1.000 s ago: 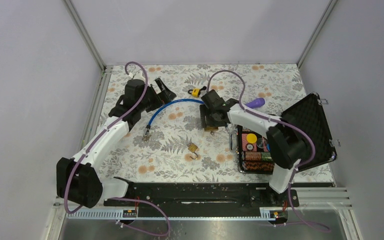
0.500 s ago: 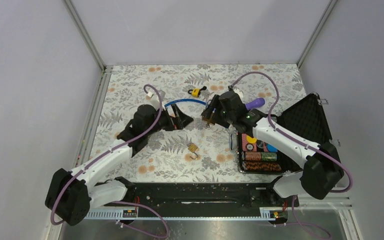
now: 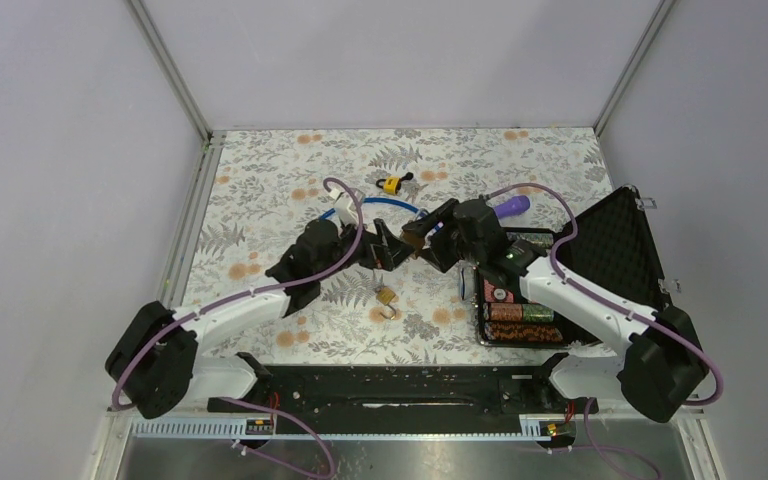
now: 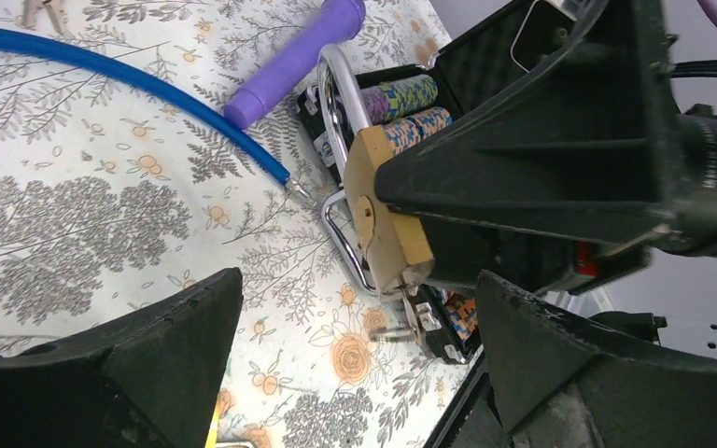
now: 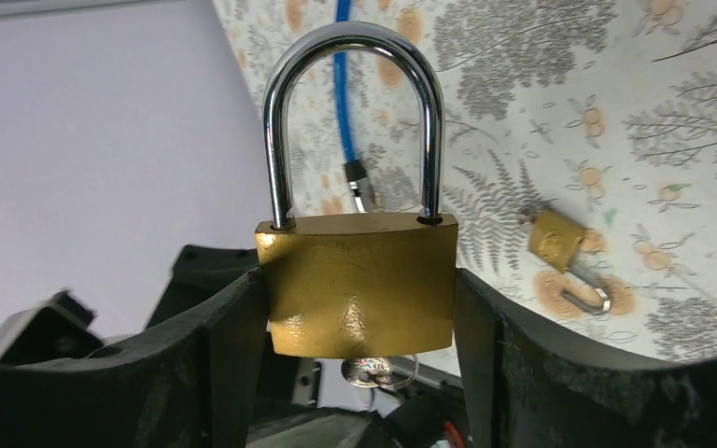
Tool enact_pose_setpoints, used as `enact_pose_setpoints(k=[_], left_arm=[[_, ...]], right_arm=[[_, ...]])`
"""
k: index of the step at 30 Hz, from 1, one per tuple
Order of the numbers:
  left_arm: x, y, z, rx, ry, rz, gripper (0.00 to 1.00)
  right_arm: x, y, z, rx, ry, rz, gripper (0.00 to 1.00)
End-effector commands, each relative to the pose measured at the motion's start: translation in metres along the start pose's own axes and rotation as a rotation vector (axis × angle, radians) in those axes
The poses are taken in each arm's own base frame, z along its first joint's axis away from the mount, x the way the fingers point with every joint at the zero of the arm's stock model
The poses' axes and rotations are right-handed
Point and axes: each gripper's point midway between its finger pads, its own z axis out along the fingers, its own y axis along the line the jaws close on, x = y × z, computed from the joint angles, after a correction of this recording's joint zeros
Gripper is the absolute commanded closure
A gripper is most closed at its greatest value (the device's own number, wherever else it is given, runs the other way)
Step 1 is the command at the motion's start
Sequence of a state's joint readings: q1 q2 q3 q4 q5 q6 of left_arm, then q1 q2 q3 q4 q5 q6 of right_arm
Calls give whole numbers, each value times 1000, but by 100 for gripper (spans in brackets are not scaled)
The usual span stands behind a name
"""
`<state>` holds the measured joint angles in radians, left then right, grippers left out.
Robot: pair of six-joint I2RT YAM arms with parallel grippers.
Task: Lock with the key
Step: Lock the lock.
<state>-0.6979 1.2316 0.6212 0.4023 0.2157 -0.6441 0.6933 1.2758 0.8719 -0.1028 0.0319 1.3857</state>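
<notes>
A brass padlock [image 5: 359,285] with a chrome shackle is clamped by its sides in my right gripper [image 5: 359,301], which is shut on it. Both shackle legs meet the top of the body. A small silver key [image 5: 369,371] on a ring sticks out of the lock's underside. In the left wrist view the padlock [image 4: 383,219] and its key [image 4: 409,317] hang just beyond my open left gripper [image 4: 357,280], with nothing between its fingers. From above, the left gripper [image 3: 385,248] and right gripper [image 3: 430,232] face each other over mid-table.
A small brass padlock [image 3: 386,297] lies open on the floral cloth below the grippers. A blue cable [image 3: 380,203], a yellow padlock [image 3: 392,184] and a purple handle [image 3: 510,207] lie behind. An open black case [image 3: 615,255] with chips stands at right.
The left arm has swung in to the table's middle. The left gripper came from a little left and further back to face the padlock, which the right gripper has kept hold of and turned toward it.
</notes>
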Motion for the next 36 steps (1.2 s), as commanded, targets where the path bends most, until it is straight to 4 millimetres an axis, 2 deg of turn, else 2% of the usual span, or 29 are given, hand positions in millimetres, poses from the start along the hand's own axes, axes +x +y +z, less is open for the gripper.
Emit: enact_pose_setpoints(k=[1, 6, 8, 13, 15, 16, 19, 20, 24, 27, 31, 36], left_arm=[[-38, -27, 18, 40, -133, 14, 9], [-37, -33, 33, 40, -134, -30, 20], [-40, -37, 37, 43, -140, -38, 31], [-44, -36, 39, 25, -143, -45, 80], [-44, -35, 37, 15, -135, -29, 99], [-44, -34, 36, 8, -130, -15, 100], [-44, -33, 30, 8, -108, 36, 100], [-44, -30, 28, 4, -98, 52, 100], [-50, -27, 14, 55, -32, 92, 100], [-53, -37, 0, 146, 14, 149, 100], [-52, -60, -19, 289, 72, 271, 100], [-45, -87, -39, 496, 146, 355, 100]], right_arm=[[-6, 72, -33, -263, 0, 126, 54], [-3, 72, -35, -267, 17, 134, 53], [-2, 71, -34, -265, 18, 133, 54], [-2, 65, -34, -250, 16, 126, 54], [-2, 60, -34, -243, 13, 118, 47], [-3, 56, -34, -239, 11, 112, 40], [-4, 48, -37, -245, 16, 64, 5], [-7, 44, -39, -250, 9, 44, 1], [-26, 31, -52, -317, -33, -50, 1], [-42, 28, -61, -398, -46, -180, 0], [-35, 33, -73, -454, -4, -529, 1], [-21, 32, -88, -532, 30, -798, 1]])
